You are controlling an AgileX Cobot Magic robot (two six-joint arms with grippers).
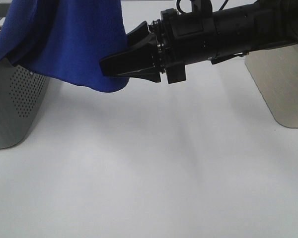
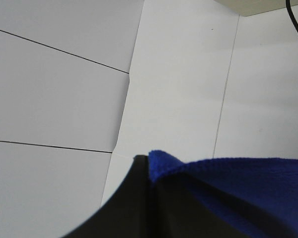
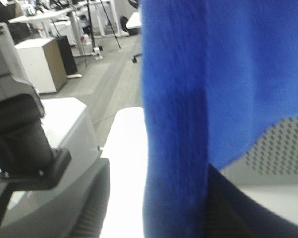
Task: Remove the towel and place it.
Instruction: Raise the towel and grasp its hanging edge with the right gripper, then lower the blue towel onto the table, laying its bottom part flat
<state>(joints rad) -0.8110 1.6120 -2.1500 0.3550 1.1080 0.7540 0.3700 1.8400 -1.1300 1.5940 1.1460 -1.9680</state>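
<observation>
The royal-blue towel [image 1: 74, 39] hangs from above the top of the exterior view, and its lower part hangs free in front of the grey perforated basket [image 1: 15, 99] at the left. My left gripper [image 2: 149, 166] is out of the exterior view. In the left wrist view it is shut on the towel's edge [image 2: 228, 183]. My right gripper [image 1: 116, 50] reaches in from the right to the towel's hanging right edge. In the right wrist view its jaws stand apart with a vertical fold of towel [image 3: 179, 124] between them. The basket also shows behind the towel in the right wrist view [image 3: 280, 146].
A beige, smooth-sided container [image 1: 283, 89] stands at the right, under the right arm. The white table [image 1: 154, 173] spreads across the middle and front. Desks and a cabinet [image 3: 39, 64] stand beyond the table in the right wrist view.
</observation>
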